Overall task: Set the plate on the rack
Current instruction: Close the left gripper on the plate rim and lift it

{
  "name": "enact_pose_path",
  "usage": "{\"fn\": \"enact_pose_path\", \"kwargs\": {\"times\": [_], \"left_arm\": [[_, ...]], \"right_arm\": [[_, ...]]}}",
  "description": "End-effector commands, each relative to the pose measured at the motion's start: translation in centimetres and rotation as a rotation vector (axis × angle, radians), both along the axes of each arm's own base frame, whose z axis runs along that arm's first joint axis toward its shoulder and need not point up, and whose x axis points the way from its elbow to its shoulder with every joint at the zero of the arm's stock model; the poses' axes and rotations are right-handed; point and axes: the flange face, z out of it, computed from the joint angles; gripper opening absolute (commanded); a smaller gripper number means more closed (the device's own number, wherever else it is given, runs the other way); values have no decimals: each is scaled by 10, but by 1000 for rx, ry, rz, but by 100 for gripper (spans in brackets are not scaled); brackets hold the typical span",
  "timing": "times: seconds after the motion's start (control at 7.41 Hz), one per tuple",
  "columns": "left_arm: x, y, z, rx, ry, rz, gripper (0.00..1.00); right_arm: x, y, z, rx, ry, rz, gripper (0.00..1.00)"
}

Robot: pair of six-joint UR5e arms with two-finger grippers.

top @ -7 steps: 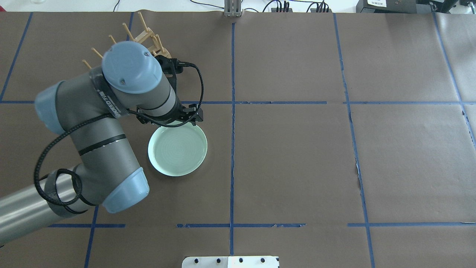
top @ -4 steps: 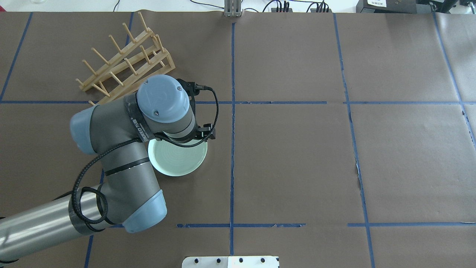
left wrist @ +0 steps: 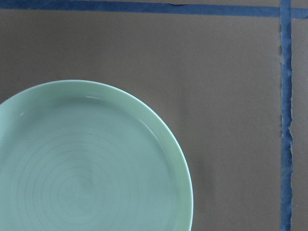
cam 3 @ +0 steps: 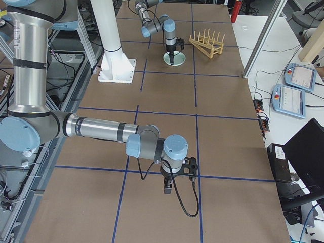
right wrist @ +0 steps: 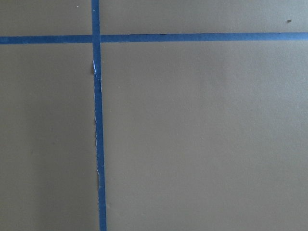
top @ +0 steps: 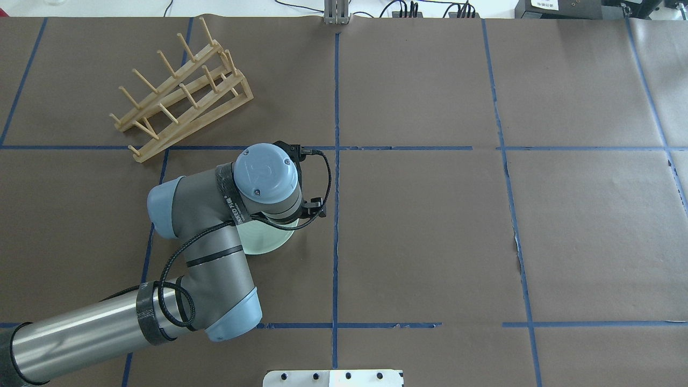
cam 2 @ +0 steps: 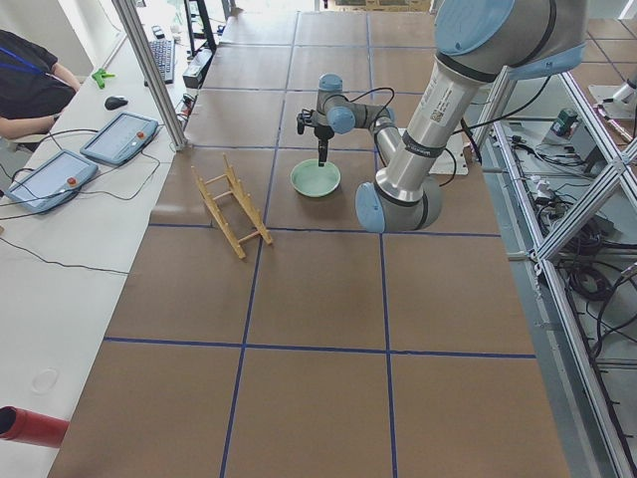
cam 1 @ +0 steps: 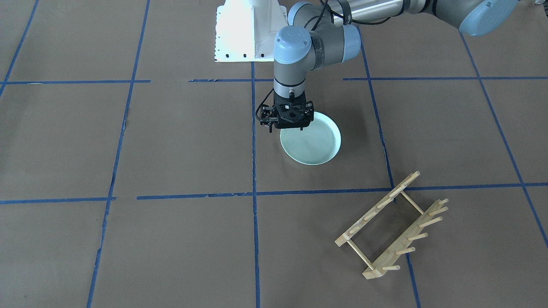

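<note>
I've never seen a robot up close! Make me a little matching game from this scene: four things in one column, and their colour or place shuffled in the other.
Things:
1. plate
2. rack
3. left end effector
4. tape lines

Descriptions:
A. light wood, with rows of pegs
B. pale green, lying flat on the table
C. blue, forming a grid on the brown paper
D. black, pointing down over the plate's rim

Pairs: 1-B, 2-A, 3-D, 4-C

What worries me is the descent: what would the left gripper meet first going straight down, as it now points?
Most likely the plate, near its rim: the left gripper points straight down over that edge. Depth is unclear, so it might land on the table just outside.
</note>
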Motion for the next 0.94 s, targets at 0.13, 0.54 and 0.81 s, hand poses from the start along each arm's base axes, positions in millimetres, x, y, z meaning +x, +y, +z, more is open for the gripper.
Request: {"fn": "enact_pose_path", "kwargs": {"times": [0.13, 0.54, 0.81], "left_arm": [[12, -4, 16, 4, 8, 4, 90], [16, 0, 16, 4, 7, 14, 76], [16, 0, 14, 5, 10, 14, 57]], "right_arm": [[0, 0, 0, 0, 0, 1, 100], [0, 0, 0, 0, 0, -1, 100], [0, 0, 0, 0, 0, -1, 100]]}}
